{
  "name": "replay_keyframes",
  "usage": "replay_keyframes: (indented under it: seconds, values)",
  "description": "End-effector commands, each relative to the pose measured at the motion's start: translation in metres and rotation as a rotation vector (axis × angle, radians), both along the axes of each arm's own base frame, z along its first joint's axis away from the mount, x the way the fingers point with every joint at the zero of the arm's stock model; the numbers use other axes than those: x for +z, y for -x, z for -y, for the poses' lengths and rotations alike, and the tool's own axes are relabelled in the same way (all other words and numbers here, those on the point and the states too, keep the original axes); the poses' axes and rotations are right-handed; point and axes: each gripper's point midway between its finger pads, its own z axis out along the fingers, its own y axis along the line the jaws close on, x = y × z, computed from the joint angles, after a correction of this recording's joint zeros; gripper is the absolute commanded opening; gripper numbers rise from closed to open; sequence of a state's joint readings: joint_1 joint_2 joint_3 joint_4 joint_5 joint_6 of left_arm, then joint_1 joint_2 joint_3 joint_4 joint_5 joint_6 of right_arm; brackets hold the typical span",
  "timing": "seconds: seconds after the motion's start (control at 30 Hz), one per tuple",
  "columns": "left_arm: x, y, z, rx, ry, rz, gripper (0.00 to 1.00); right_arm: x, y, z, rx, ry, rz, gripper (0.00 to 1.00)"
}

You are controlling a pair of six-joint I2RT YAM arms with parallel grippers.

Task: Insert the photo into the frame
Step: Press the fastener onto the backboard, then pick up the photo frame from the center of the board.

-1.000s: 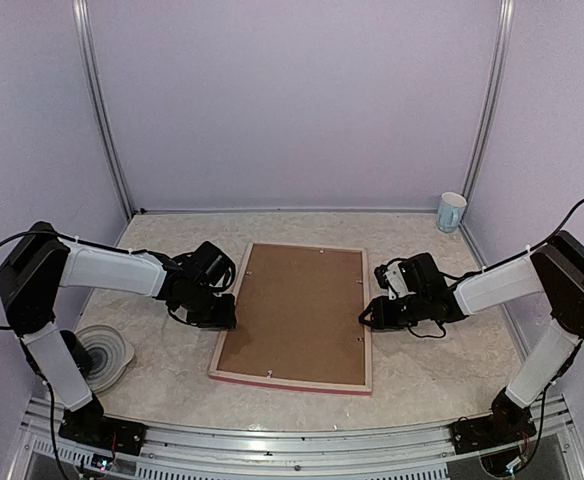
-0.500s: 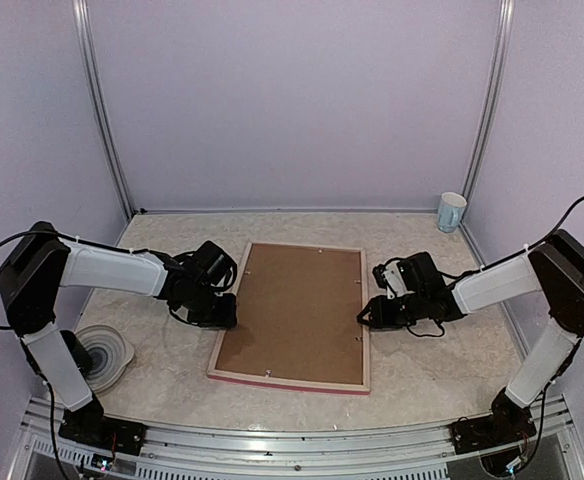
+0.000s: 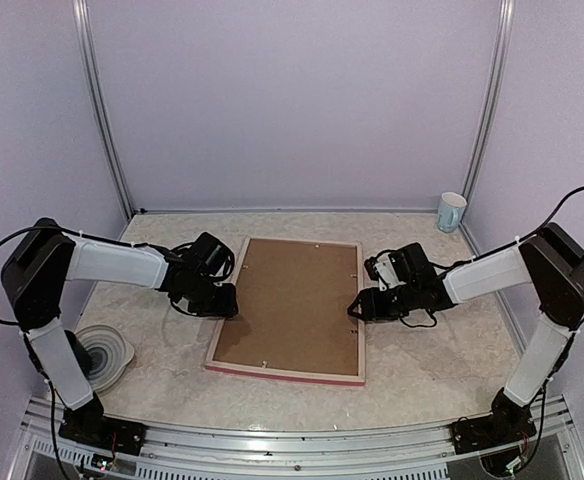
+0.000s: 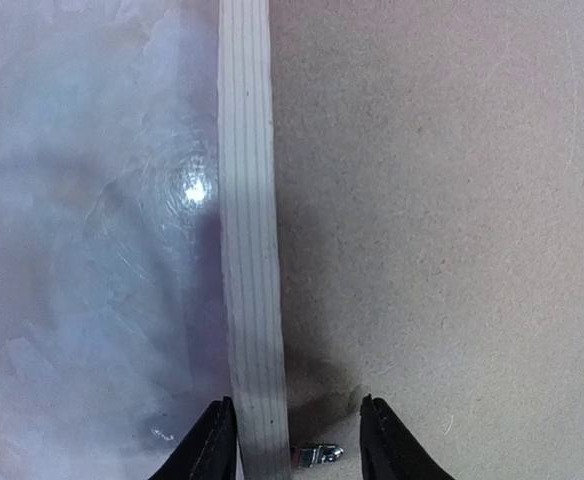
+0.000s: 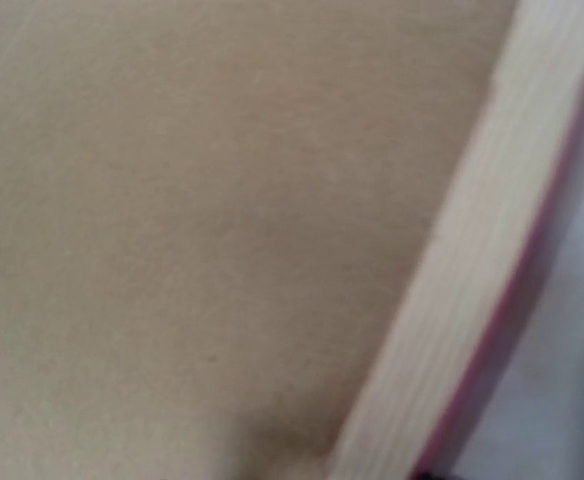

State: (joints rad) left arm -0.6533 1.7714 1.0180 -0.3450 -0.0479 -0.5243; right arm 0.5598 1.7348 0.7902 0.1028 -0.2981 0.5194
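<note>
Frame (image 3: 282, 374): a large thin rectangle lying face down near the middle of the marbled table (image 3: 422, 350), long sides running away from the arm bases. Its back rail (image 4: 250, 250) is pale, straight-grained wood, and a pink-red strip shows along the near outer edge and, in the blurred right wrist view, along the rail (image 5: 452, 300). A flat brown backing board (image 3: 287, 300) with a matte, fibrous surface (image 4: 442, 200) fills the opening. The left end effector (image 3: 227, 305) sits at the left long side. Its fingers (image 4: 210, 445) are spread and straddle the rail (image 4: 297, 445), one against the outer edge and the other over the board, apart from the wood. A small metal clip (image 4: 317, 455) lies between them on the board. The right end effector (image 3: 357, 305) sits at the right long side, opposite the left one; its fingers are not discernible, so whether it is spread or pinching cannot be told.
</note>
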Motion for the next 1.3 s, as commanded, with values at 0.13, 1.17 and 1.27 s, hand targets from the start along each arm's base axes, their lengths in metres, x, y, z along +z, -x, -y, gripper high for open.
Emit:
replay_keyframes:
  seconds: [0.13, 1.17, 1.27]
  values:
    - [0.051, -0.016, 0.003, -0.024, 0.064, 0.163, 0.58, 0.011, 0.005, 0.018, 0.04, 0.1, 0.031, 0.8]
    - [0.105, 0.144, 0.172, -1.16, 0.136, 0.623, 0.95, 0.054, 0.012, 0.082, -0.04, 0.106, 0.133, 0.99]
    - [0.08, 0.141, 0.18, -1.2, 0.089, 0.578, 0.9, 0.055, 0.013, 0.082, -0.038, 0.097, 0.137, 0.99]
